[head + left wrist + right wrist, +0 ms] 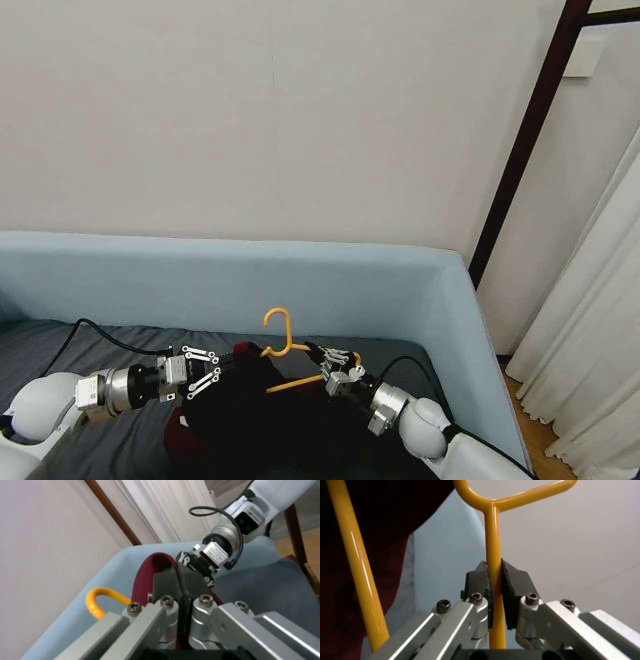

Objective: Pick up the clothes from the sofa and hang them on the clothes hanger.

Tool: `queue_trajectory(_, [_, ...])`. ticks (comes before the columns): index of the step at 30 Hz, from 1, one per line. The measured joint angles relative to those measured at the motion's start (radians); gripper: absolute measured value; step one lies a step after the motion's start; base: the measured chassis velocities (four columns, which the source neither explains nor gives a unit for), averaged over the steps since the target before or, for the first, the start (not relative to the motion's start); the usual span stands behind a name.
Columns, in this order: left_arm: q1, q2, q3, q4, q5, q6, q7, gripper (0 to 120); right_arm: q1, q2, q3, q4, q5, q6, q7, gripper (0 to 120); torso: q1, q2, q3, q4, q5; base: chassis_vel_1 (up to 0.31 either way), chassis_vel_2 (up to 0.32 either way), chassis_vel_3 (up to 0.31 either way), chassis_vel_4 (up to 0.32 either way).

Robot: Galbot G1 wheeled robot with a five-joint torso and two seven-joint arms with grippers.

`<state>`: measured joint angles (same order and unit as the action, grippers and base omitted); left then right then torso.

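A dark red garment (pixel 250 400) is bunched on the grey sofa seat (pixel 60 345) between my two arms. A yellow clothes hanger (pixel 280 335) sticks up from it, hook uppermost. My right gripper (pixel 335 360) is shut on the hanger's arm; in the right wrist view the pads (pixel 511 581) clamp the yellow rod (pixel 492 555) of the hanger. My left gripper (pixel 228 365) is shut on the garment's edge; in the left wrist view the red cloth (pixel 150 573) is pinched between the fingers, with the hanger's hook (pixel 100 599) beside it.
The sofa's pale blue back (pixel 250 285) and right armrest (pixel 470 340) enclose the seat. A white wall (pixel 280 110) rises behind. A dark wooden post (pixel 525 140) and white curtains (pixel 595 330) stand to the right. A black cable (pixel 110 338) trails over the seat.
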<state>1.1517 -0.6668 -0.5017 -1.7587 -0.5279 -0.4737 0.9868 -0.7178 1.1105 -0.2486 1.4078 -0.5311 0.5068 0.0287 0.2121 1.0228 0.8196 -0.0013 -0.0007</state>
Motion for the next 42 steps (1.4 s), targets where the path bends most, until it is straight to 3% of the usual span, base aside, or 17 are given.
queue_trajectory(5, [0.019, -0.016, 0.01, -0.007, 0.024, 0.0, 0.017, 0, 0.011, 0.019, -0.048, 0.009, 0.116, 0.036, -0.007, 4, 0.0, 0.0, 0.0, 0.0, -0.0002, 0.0, 0.0, 0.0, 0.0])
queue_trajectory(8, [0.037, -0.03, 0.014, -0.01, 0.041, 0.0, 0.027, 0, 0.013, 0.028, -0.1, 0.047, 0.279, -0.01, 0.026, 4, 0.0, 0.0, 0.0, 0.0002, -0.0001, 0.0, 0.0, 0.0, 0.0])
queue_trajectory(13, [0.056, -0.041, 0.011, -0.011, 0.053, -0.004, 0.035, 0, 0.016, 0.038, -0.128, 0.072, 0.363, -0.085, 0.103, 5, 0.0, 0.0, 0.0, 0.0002, -0.0002, 0.0, 0.0, 0.0, 0.0])
queue_trajectory(25, [0.066, -0.04, -0.004, -0.02, 0.052, -0.011, 0.041, 0, -0.002, 0.028, -0.115, 0.087, 0.354, -0.21, 0.224, 4, 0.0, 0.0, 0.0, 0.0, -0.0001, 0.0, 0.0, 0.0, 0.0])
queue_trajectory(32, [0.058, -0.04, -0.019, 0.015, 0.088, -0.036, 0.051, 0, -0.017, 0.011, -0.078, 0.119, 0.214, -0.32, 0.342, 4, 0.0, 0.0, 0.0, 0.0, -0.0002, 0.0, 0.0, 0.0, 0.0])
queue_trajectory(39, [0.048, -0.03, -0.025, 0.045, 0.086, -0.057, 0.012, 0, -0.019, -0.002, -0.067, 0.132, 0.201, -0.331, 0.355, 4, 0.0, 0.0, 0.0, 0.0, -0.0001, 0.0, 0.0, 0.0, 0.0])
queue_trajectory(42, [0.051, -0.03, -0.031, 0.046, 0.067, -0.073, -0.014, 17, -0.02, -0.003, -0.067, 0.136, 0.228, -0.339, 0.356, 4, 0.0, 0.0, 0.0, 0.0, -0.0001, 0.0, 0.0, 0.0, 0.0])
